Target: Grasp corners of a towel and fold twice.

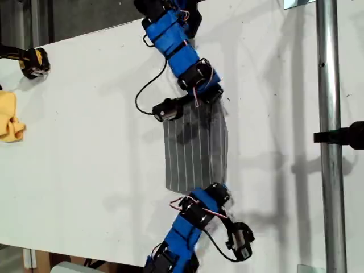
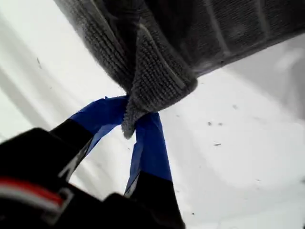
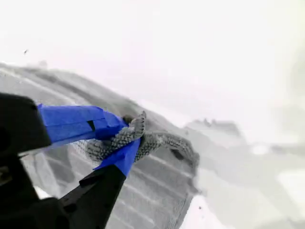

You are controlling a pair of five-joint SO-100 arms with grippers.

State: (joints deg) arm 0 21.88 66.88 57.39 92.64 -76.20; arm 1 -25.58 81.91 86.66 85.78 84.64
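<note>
Two corners of the towel [image 1: 196, 145] are being gripped, one by my first hand [image 2: 131, 125], one by my second hand [image 3: 127, 139]; its long axis is being held twelve-to-six on the bench [image 1: 85, 142].

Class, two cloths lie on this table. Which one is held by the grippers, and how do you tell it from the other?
The grey striped towel at the table's middle: both grippers pinch its corners. The small yellow cloth lies untouched at the exterior view's left edge.
</note>
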